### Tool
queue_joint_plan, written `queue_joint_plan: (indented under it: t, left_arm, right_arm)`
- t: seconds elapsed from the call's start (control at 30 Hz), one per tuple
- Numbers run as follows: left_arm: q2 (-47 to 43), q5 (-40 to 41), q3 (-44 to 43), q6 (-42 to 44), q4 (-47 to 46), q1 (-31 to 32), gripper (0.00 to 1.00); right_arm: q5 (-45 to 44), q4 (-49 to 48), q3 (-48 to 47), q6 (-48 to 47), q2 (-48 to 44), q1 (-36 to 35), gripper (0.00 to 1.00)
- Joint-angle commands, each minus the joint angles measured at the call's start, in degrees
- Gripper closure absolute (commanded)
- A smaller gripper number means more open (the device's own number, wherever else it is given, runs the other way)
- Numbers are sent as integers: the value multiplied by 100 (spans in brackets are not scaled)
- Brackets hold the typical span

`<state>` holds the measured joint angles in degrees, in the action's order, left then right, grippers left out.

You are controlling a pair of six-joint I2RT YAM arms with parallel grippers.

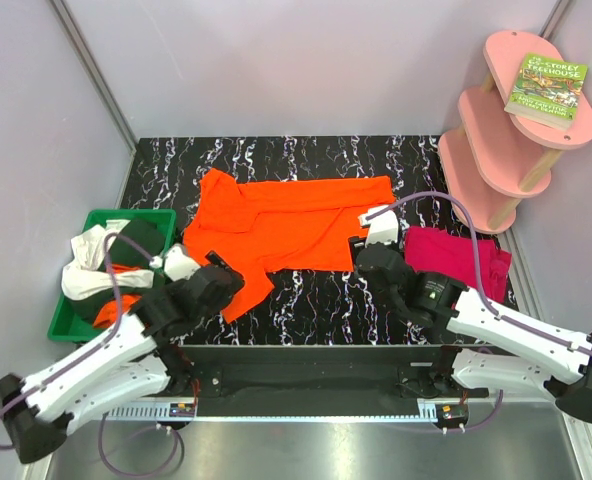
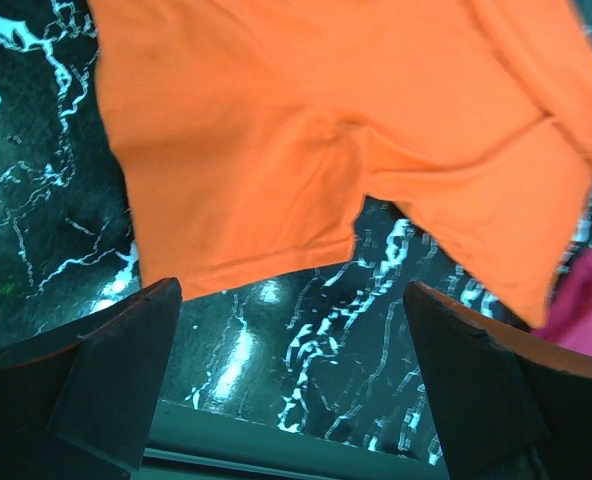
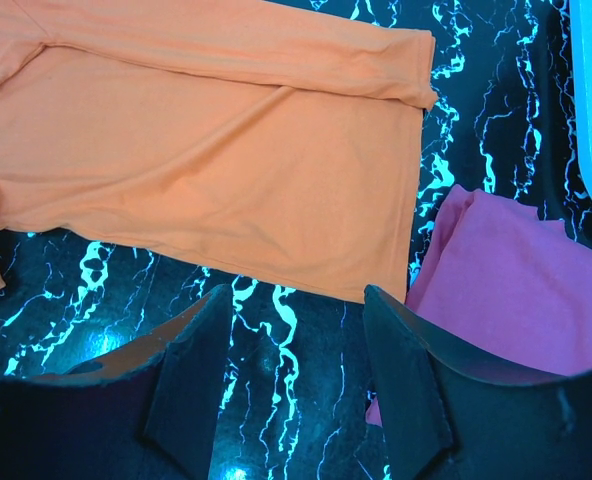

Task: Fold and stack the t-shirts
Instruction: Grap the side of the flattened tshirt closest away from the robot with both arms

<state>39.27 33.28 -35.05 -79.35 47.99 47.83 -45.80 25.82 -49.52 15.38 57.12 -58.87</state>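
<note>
Right arm [image 1: 426, 292] covers the near edge of the pink shirt [image 1: 456, 255]. Piled shirts [image 1: 91, 270] in the bin [image 1: 141, 214] tangle together, count impossible to call. Left wrist view: orange shirt [image 2: 306, 130] runs off the top.

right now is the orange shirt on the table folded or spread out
Mostly spread. The orange t-shirt lies flat across the black table, only its far edge doubled over; the near sleeve sticks out unfolded.

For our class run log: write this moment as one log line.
orange t-shirt: spread on table | pink t-shirt: folded, to its right | left tool: open, empty | right tool: open, empty
</note>
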Motion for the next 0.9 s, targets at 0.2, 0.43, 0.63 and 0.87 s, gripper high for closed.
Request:
queue_joint_plan:
  t: [0.2,0.43,0.63,0.87]
  left_arm:
    - [2998,-164,-1083,-598,422,-2,3]
    - [3263,-85,-1084,-1213,501,-160,38]
    - [2815,-216,-503,-1934,615,-275,50]
    - [2955,-682,-266,-2550,1081,-275,31]
  right_arm:
    - [115,-183,-5,97,9,16,37]
    - [133,-183,56,71,-166,25,37]
    - [212,-183,91,123,-149,25,37]
    - [291,-183,74,159,-8,16,37]
